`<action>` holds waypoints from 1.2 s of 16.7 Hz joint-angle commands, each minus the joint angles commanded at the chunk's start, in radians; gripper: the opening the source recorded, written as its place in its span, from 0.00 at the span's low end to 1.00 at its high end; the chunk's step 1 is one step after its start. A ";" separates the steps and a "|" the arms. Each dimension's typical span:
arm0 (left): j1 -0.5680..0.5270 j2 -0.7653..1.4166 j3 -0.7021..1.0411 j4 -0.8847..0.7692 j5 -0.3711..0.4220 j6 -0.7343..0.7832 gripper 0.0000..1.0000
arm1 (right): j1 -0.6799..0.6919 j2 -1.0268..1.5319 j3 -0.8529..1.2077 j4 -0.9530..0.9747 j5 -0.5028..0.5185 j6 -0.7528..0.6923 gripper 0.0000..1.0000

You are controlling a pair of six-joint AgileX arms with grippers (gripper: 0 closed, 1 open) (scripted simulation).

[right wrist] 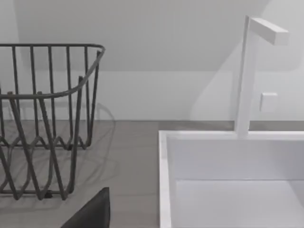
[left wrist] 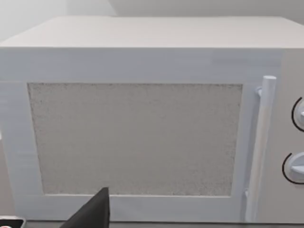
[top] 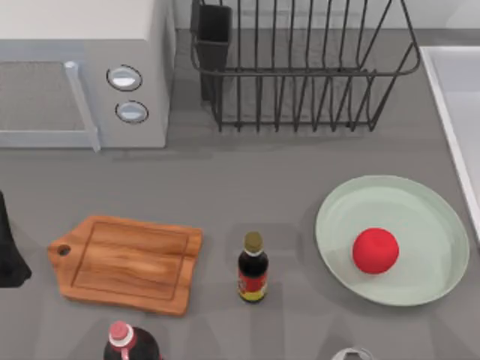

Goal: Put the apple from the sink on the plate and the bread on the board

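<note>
apple (top: 375, 250) on plate (top: 420, 217), board (top: 127, 262) bare

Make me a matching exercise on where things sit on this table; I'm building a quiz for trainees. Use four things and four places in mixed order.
Things:
1. apple
2. board
3. dish rack
4. small dark bottle

Places:
A. between the board and the plate
B. at the back, right of the microwave
C. on the plate
D. in front of the microwave, nothing on it

Pairs: 1-C, 2-D, 3-B, 4-A
</note>
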 joint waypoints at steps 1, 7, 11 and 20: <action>0.000 0.000 0.000 0.000 0.000 0.000 1.00 | 0.000 0.000 0.000 0.000 0.000 0.000 1.00; 0.008 0.063 0.056 -0.044 0.000 0.039 1.00 | 0.000 0.000 0.000 0.000 0.000 0.000 1.00; 0.035 0.294 0.235 -0.189 0.000 0.166 1.00 | 0.000 0.000 0.000 0.000 0.000 0.000 1.00; 0.130 1.149 0.816 -0.680 -0.002 0.591 1.00 | 0.000 0.000 0.000 0.000 0.000 0.000 1.00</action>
